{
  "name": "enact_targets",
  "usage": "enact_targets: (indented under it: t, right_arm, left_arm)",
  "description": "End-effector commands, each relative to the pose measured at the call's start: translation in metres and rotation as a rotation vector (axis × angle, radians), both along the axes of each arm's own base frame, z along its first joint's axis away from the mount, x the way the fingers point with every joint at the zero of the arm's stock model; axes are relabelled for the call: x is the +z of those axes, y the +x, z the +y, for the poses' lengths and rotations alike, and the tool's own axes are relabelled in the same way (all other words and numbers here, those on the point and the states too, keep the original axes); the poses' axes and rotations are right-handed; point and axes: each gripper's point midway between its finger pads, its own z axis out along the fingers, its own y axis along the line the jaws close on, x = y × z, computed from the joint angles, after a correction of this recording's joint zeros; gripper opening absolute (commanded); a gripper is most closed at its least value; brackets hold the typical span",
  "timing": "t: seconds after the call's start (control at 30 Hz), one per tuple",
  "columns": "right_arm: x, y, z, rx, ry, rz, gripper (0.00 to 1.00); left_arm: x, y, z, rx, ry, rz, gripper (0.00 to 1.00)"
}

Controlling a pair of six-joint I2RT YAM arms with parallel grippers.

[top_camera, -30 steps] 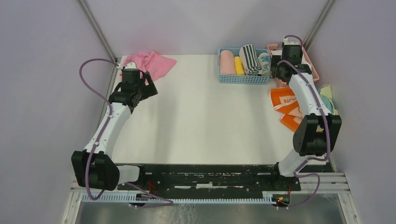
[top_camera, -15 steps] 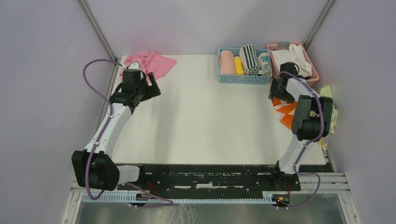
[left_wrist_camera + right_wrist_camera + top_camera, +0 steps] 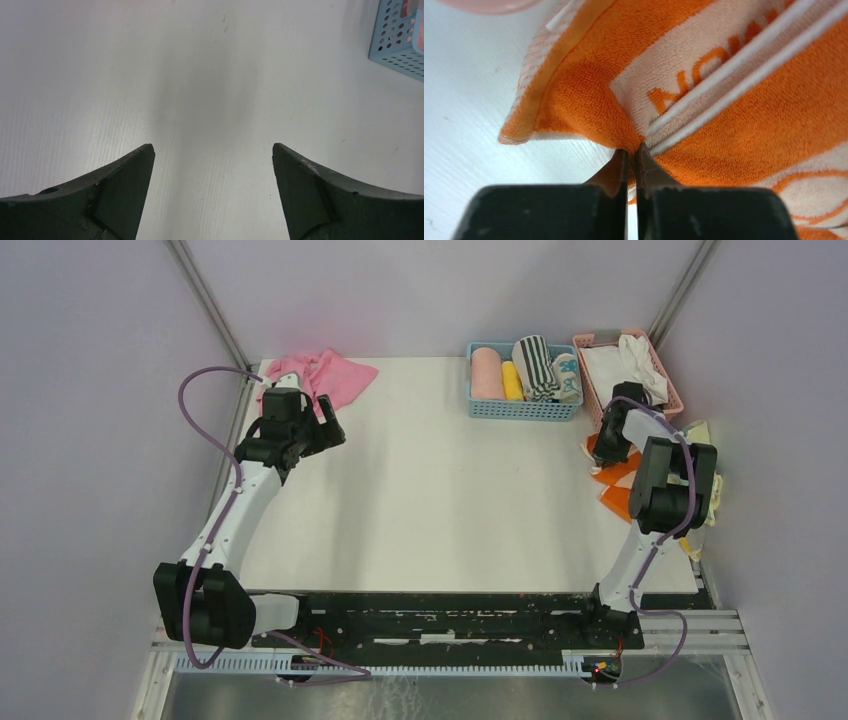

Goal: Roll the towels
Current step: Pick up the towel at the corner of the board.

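Note:
An orange towel point(image 3: 613, 474) with orange lettering on a white band lies crumpled at the table's right edge. My right gripper point(image 3: 599, 451) is down on its left part. In the right wrist view the jaws point(image 3: 631, 150) are shut on a pinched fold of the orange towel point(image 3: 749, 115), and bare table shows to the left of the fold. My left gripper point(image 3: 326, 428) hovers over the table's far left, open, just in front of a pink towel point(image 3: 326, 375). The left wrist view shows its fingers point(image 3: 212, 150) spread wide over bare table, holding nothing.
A blue basket point(image 3: 522, 410) at the back holds several rolled towels; its corner shows in the left wrist view point(image 3: 400, 47). A pink basket point(image 3: 662, 368) beside it holds a white cloth point(image 3: 630, 352). A pale yellow-teal cloth point(image 3: 702, 434) hangs off the right edge.
My right arm drew back from over the pink basket, came down on the orange towel and closed on a fold of it. The left gripper shifted slightly right.

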Motion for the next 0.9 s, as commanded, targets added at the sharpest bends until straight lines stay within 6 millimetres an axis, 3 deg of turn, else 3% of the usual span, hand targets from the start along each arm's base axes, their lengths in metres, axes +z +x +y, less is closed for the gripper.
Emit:
enact_targets:
  t: [0.0,0.13,0.27,0.37,0.5,0.57,0.67,0.87]
  right_arm:
    - [0.066,0.016,-0.007,-0.006,-0.031,-0.119,0.00]
    - [0.163,0.028,-0.030,-0.031,-0.154,-0.284,0.00]
    - [0.266,0.021,-0.049,-0.060,-0.290,-0.455,0.00]
    - [0.333,0.014,-0.046,-0.022,-0.333,-0.596,0.00]
    - [0.402,0.004,-0.034,0.019,-0.347,-0.767,0.01]
    - [0.426,0.004,-0.014,0.097,-0.289,-0.850,0.01]
    - [0.454,0.003,0.037,0.269,-0.161,-0.958,0.00]
    - [0.472,-0.011,0.151,0.568,0.057,-1.047,0.01]
  left_arm:
    - [0.010,0.006,-0.003,-0.047,0.028,-0.052,0.94]
    - [0.010,0.006,-0.002,-0.043,0.032,-0.052,0.94]
    - [0.011,0.006,-0.002,-0.041,0.031,-0.053,0.94]
    - [0.011,0.005,-0.002,-0.042,0.028,-0.055,0.94]
    - [0.012,0.005,-0.004,-0.050,0.023,-0.058,0.94]
    - [0.013,0.005,-0.004,-0.051,0.020,-0.061,0.94]
    - [0.014,0.004,-0.005,-0.055,0.016,-0.063,0.94]
    - [0.016,0.004,-0.006,-0.060,0.012,-0.069,0.94]
